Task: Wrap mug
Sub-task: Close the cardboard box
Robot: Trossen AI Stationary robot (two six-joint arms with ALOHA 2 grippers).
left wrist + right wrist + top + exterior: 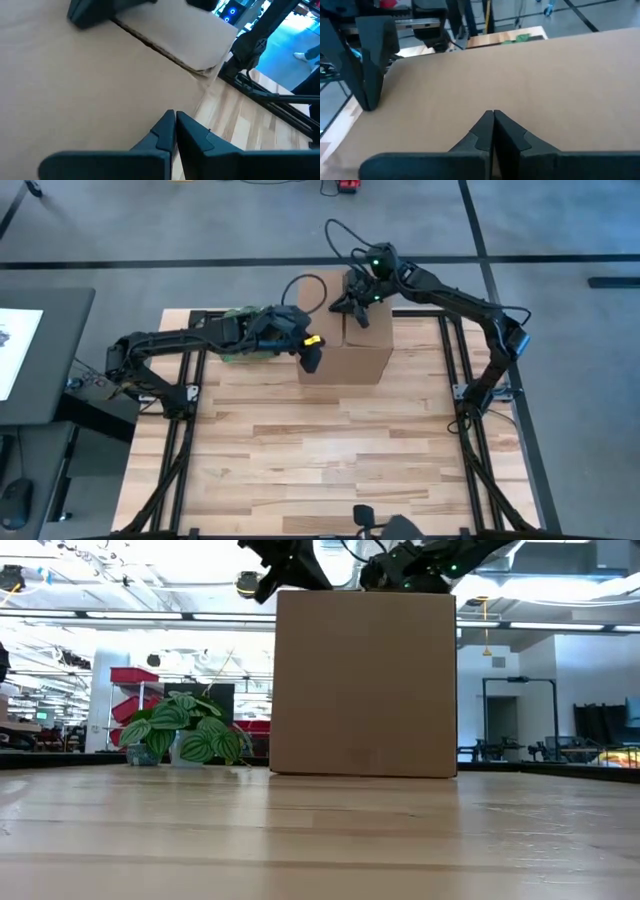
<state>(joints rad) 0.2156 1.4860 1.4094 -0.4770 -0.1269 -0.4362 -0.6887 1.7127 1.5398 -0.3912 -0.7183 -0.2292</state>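
Cardboard box (346,340) under 2 closed claws, left (311,359), right (352,307).

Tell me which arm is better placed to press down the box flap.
Probably the right: its gripper sits over the cardboard box top, fingers shut. The left gripper hangs over the box's top near its left edge.

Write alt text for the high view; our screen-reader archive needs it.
A closed cardboard box stands at the far middle of a wooden table. The left end effector sits at its left edge, the right end effector on its top, both shut. A potted plant lies behind the left arm.
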